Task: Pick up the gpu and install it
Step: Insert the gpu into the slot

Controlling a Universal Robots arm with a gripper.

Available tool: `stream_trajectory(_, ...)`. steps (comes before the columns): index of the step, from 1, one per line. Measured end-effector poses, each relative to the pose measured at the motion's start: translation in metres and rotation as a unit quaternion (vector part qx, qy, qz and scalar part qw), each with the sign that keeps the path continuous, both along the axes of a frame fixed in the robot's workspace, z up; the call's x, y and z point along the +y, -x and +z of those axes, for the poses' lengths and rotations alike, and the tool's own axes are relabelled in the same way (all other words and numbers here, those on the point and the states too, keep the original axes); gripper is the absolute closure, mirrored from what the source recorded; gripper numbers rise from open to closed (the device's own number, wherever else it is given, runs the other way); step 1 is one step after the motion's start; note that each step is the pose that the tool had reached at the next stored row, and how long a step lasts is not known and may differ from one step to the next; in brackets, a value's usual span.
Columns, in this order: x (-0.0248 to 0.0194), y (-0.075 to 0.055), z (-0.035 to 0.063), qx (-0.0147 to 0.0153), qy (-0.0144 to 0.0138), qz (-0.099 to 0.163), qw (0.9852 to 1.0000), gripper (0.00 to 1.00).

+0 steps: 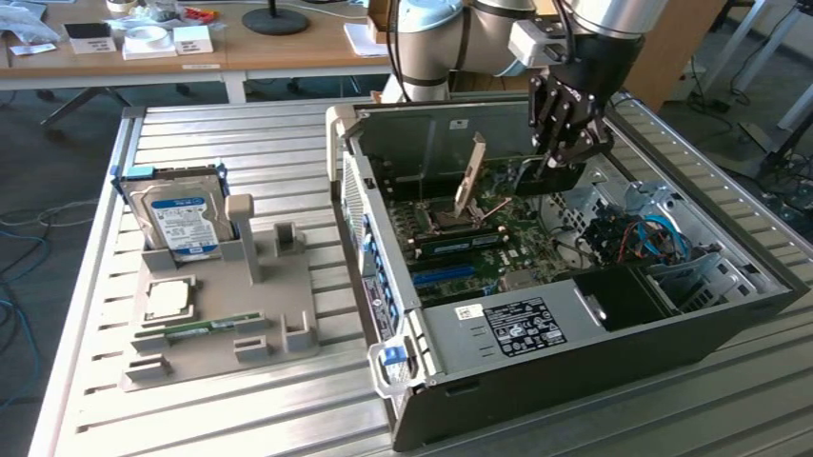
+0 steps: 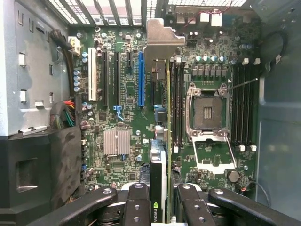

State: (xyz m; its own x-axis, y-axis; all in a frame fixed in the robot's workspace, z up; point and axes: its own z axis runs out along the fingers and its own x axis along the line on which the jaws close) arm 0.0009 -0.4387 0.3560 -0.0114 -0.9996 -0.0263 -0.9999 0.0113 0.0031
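My gripper (image 1: 563, 143) hangs inside the open computer case (image 1: 572, 362), shut on the gpu (image 1: 527, 181). The gpu is a thin black card held on edge above the motherboard (image 1: 477, 243). Its silver bracket (image 1: 474, 171) stands upright at the end towards the exterior view's left. In the wrist view the gpu (image 2: 160, 160) shows edge-on between the two black fingers (image 2: 136, 207) of the gripper (image 2: 161, 209). The bracket (image 2: 162, 40) points at the case's slotted rear wall. The card's edge lies between the long blue slot (image 2: 141, 80) and the memory slots (image 2: 178, 103), apart from the board.
The case walls (image 1: 362, 190) surround the gripper closely, with a silver-grey drive cage (image 1: 635, 295) and cables (image 1: 648, 238) nearby. Left of the case, a grey fixture (image 1: 254, 314) holds a hard drive (image 1: 185, 217), a processor chip (image 1: 171, 298) and a green memory stick (image 1: 204, 329).
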Motion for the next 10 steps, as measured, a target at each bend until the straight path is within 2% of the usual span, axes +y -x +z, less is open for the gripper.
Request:
stream_trajectory(5, 0.0, 0.0045, -0.0034, -0.0069, -0.0003, 0.0, 1.0, 0.73)
stream_trajectory(10, 0.0, 0.0061, -0.0039, -0.0077, -0.0003, 0.0, 1.0, 0.73)
